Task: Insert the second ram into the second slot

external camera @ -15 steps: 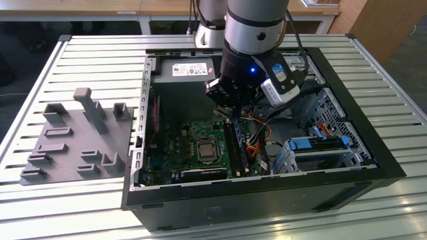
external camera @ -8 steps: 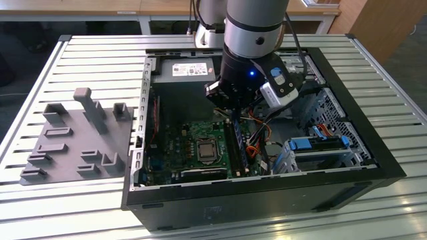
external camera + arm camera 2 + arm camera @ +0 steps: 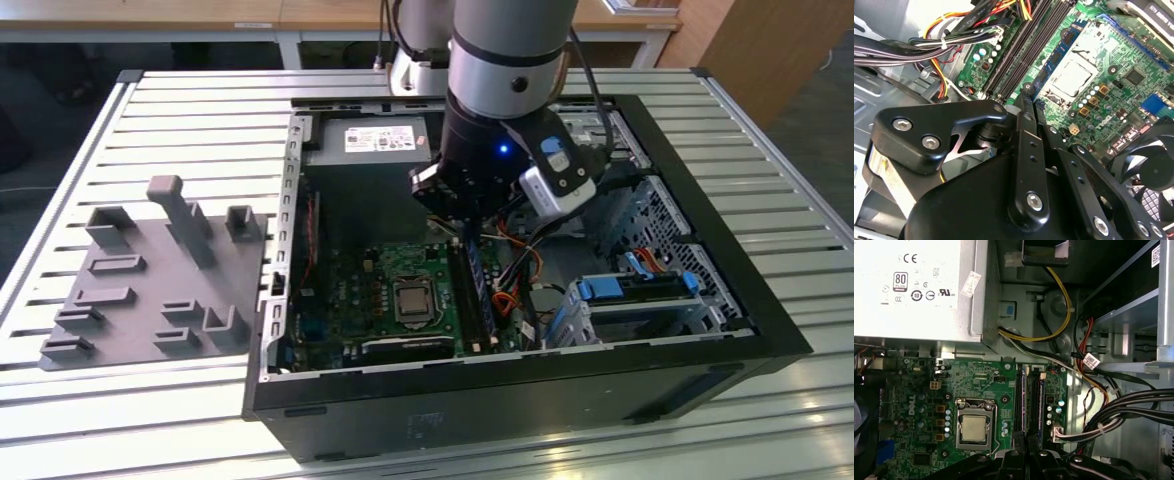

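End effector [image 3: 1033, 96]: fingers drawn close together, apparently pinching the near end of the second ram [image 3: 1050, 64].
Position: it stands edge-down along the memory slots [image 3: 1019, 50], inside the computer case [image 3: 694, 300].
Handling: light, stiff, thin, probably fragile; best held by its top edge.

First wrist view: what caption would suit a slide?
Robot hand over the memory slots of the motherboard, next to the processor socket.

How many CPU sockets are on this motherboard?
1: the CPU socket, mid-board beside the memory slots. The arm hides some of the board.
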Controlling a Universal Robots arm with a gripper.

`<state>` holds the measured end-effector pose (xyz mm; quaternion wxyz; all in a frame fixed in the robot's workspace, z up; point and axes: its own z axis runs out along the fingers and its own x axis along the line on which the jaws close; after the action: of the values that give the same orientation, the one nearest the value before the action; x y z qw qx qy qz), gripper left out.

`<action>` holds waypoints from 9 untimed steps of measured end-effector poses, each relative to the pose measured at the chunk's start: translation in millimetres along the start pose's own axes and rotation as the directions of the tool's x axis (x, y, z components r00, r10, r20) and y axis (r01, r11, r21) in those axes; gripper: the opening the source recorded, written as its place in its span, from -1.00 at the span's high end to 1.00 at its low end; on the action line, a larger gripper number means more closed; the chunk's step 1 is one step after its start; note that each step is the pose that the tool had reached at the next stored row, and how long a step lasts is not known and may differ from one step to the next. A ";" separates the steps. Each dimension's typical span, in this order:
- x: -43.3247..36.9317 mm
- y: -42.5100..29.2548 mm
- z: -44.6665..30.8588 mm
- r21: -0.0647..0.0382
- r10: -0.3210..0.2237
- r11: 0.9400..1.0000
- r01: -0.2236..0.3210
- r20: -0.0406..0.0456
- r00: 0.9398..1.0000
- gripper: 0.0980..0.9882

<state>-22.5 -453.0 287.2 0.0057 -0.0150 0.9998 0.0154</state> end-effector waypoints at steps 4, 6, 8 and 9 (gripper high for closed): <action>-0.4 -0.1 1.7 0.000 0.000 1.000 0.000 0.000 1.000 0.91; -0.7 -0.1 2.4 0.000 0.000 1.000 0.000 0.000 1.000 0.91; -0.7 -0.1 3.1 0.000 0.000 1.000 0.000 0.000 1.000 0.91; -0.8 -0.1 3.5 0.000 0.000 1.000 0.000 0.000 1.000 0.91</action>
<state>-21.7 -453.0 283.6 0.0057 -0.0150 0.9998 0.0154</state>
